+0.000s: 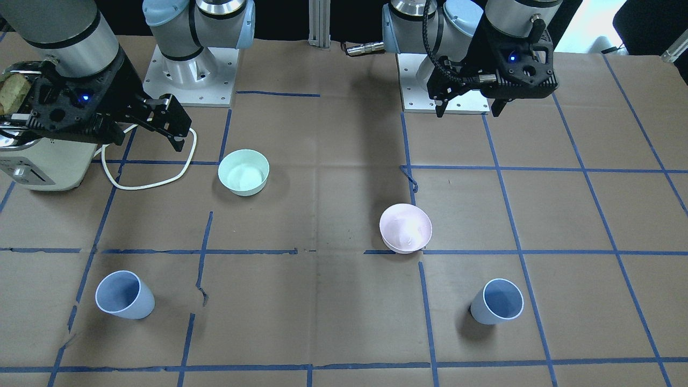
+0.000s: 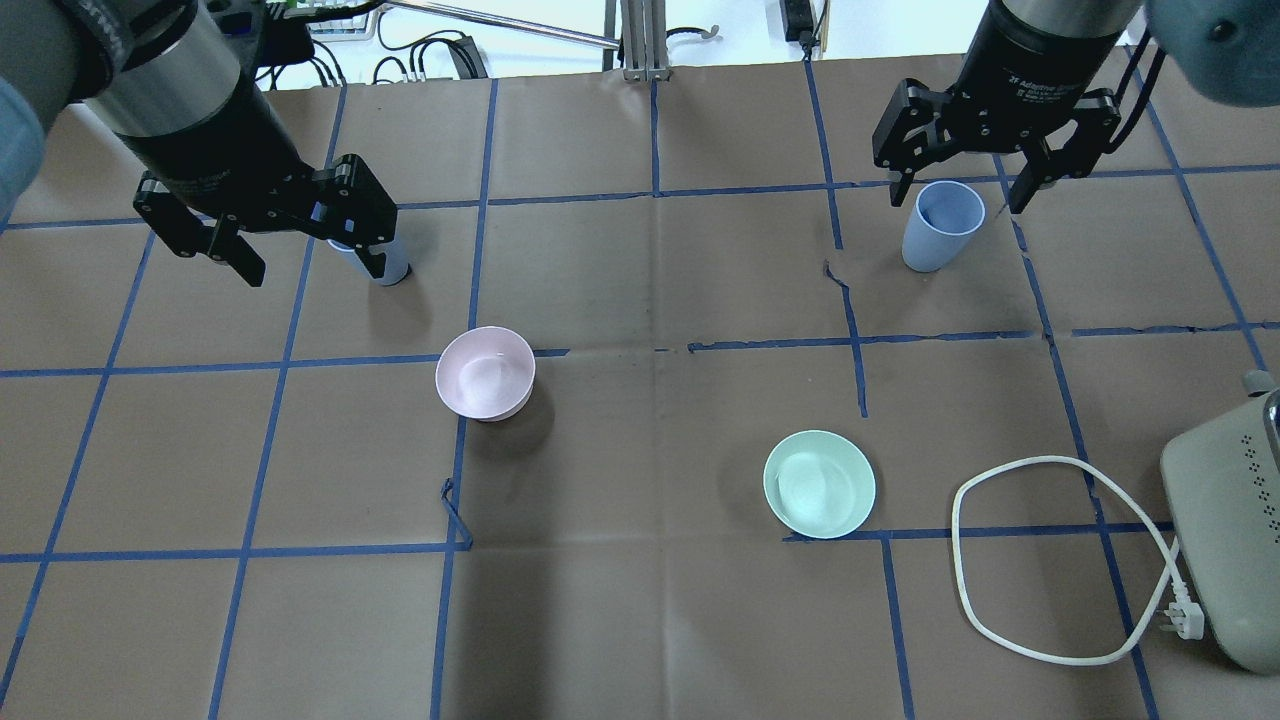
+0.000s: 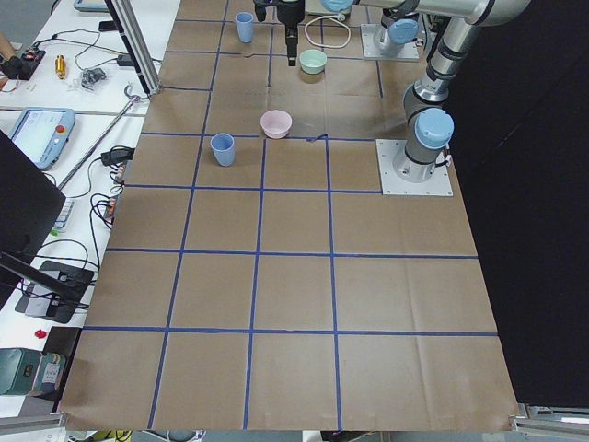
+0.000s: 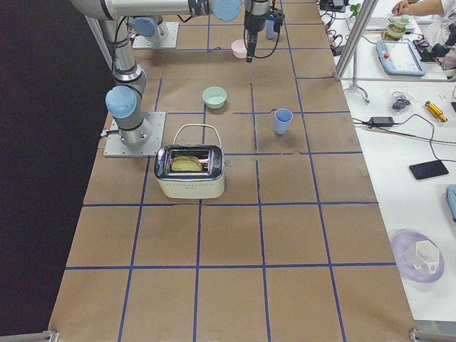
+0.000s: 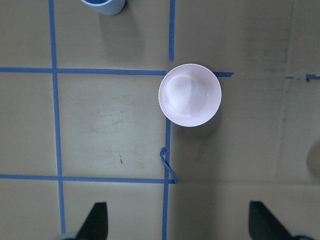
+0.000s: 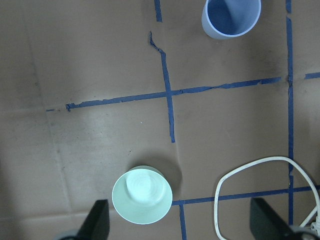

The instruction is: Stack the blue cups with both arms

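Note:
Two pale blue cups stand upright on the table, far apart. One cup [image 2: 940, 228] is on my right side, and my right gripper [image 2: 955, 200] hangs open and empty high up and off to one side of it. This cup shows at the top of the right wrist view [image 6: 231, 17]. The other cup [image 2: 392, 266] is on my left side, partly hidden behind my left gripper [image 2: 310, 258], which is open, empty and well above the table. This cup shows at the top edge of the left wrist view [image 5: 103, 5]. Both cups show whole in the front view, one [image 1: 124, 302] and the other [image 1: 497, 302].
A pink bowl [image 2: 485, 372] sits left of centre and a mint-green bowl [image 2: 819, 483] right of centre. A cream toaster [image 2: 1225, 545] stands at the right edge, and its white cord [image 2: 1050, 560] loops over the table. Blue tape lines grid the brown paper.

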Robot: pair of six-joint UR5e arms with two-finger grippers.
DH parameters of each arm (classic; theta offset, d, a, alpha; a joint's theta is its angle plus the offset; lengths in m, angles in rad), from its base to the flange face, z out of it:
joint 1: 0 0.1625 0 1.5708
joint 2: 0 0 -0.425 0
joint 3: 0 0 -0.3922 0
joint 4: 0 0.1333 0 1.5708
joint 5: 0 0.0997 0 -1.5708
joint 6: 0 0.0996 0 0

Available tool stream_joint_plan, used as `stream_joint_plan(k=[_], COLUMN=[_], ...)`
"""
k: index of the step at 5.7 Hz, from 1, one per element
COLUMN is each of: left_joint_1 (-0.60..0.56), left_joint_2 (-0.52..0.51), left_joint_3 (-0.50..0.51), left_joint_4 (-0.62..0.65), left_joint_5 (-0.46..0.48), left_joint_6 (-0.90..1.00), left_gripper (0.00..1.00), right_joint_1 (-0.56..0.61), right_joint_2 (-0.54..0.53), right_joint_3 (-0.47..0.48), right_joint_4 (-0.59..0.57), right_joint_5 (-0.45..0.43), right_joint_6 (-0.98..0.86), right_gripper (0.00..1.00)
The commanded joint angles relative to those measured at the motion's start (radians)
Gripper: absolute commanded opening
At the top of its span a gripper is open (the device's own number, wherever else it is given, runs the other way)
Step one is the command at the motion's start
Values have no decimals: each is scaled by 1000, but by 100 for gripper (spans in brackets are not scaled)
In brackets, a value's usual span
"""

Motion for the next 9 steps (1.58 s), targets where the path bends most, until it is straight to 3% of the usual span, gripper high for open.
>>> stream_joint_plan(k=[1, 5, 6, 8, 9], left_joint_1=[0, 6, 14, 14, 17], left_joint_2=[2, -15, -32, -113, -170], left_joint_3=[-4, -4, -4, 8, 5], left_joint_4=[2, 25, 34, 101, 173], left_joint_5=[1, -15, -15, -4, -4], left_joint_6=[0, 11, 12, 26, 44], left_gripper=[99, 99, 99, 99, 99], right_joint_1=[1, 21, -9, -212, -232], right_joint_2=[-7, 8, 36, 172, 262], right_joint_3=[2, -1, 4, -79, -170], right_joint_4=[2, -15, -128, -141, -155], right_joint_5=[2, -9, -15, 1, 2], right_joint_6=[-1, -21, -164, -301, -375], right_gripper=[100, 100, 100, 100, 100])
